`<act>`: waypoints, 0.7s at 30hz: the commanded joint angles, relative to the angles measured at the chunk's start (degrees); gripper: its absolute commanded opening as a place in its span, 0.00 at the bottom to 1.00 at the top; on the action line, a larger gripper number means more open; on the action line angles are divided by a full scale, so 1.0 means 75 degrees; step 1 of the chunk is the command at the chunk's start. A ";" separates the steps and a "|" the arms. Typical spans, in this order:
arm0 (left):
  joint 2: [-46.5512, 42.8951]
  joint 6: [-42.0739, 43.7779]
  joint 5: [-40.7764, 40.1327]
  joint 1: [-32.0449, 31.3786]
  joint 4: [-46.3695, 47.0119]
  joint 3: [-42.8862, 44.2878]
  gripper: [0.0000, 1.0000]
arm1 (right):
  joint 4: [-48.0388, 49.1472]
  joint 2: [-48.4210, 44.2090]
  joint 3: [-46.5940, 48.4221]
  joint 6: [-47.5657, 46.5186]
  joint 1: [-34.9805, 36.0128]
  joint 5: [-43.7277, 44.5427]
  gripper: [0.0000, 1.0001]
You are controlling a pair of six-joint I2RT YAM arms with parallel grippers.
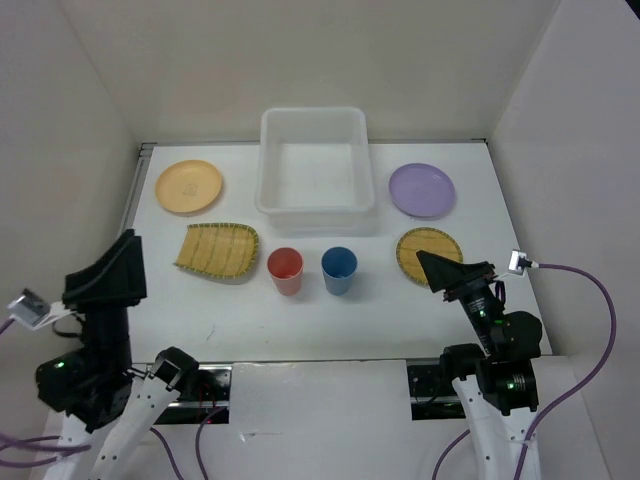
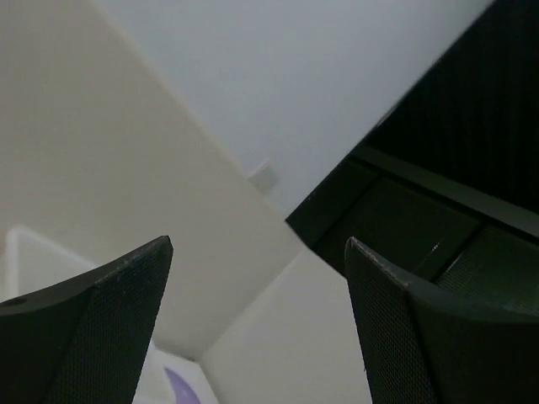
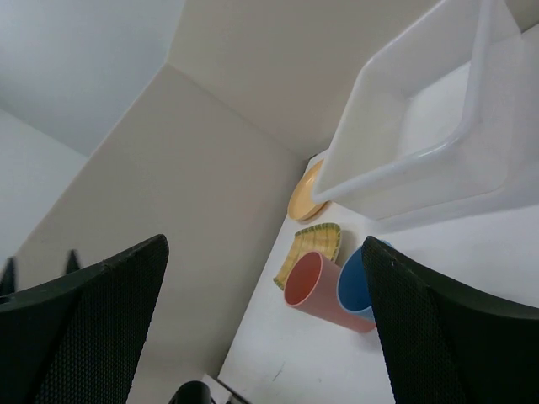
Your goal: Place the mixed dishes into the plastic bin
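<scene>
Translucent white plastic, rectangular, with rounded corners and a thick rim: plastic bin, at the far middle of the white table from the top camera, all six dishes on the table outside it. Left of it, smooth round orange-yellow plate; right of it, smooth round lilac plate; both flat and apart from the bin. Nearer, in a row from left to right: squarish yellow woven-look tray with ribbed rim and upturned corners, red cup, blue cup, round yellow woven-look tray. Cups upright, mouths up, side by side with a gap, just near of the bin. Left gripper, matte black, raised at the near left, well apart from every dish. Right gripper, a black wedge, tip over the near part of the round tray; well above it, not touching. From the left wrist: two dark fingers with finely dotted pads, spread wide, gripping nothing; pale walls beyond, a dark panel at right, a sliver of lilac low between the fingers. From the right wrist: pebbled black fingers, likewise spread wide and gripping nothing; beyond them the bin's glossy wall, the two cups side by side, then the squarish tray and the orange-yellow plate farther off.
</scene>
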 commanded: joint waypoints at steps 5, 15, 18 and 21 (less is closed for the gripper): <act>0.1748 0.2665 0.1860 0.0058 -0.0784 0.1936 0.87 | -0.0155 -0.0611 0.0747 -0.1428 -0.0076 0.0821 1.00; 0.3882 0.3392 0.2202 0.0058 -0.1089 0.2278 0.80 | 0.0980 0.1392 0.0196 -0.1731 -0.0077 0.1184 0.92; 0.4222 0.3392 0.2202 0.0128 -0.1334 0.2477 0.73 | 0.1471 0.2024 0.0278 -0.2095 -0.0077 0.1805 0.71; 0.4504 0.3475 0.2202 0.0128 -0.1523 0.2642 0.59 | 0.2232 0.3346 0.0278 -0.2342 -0.0077 0.2286 0.49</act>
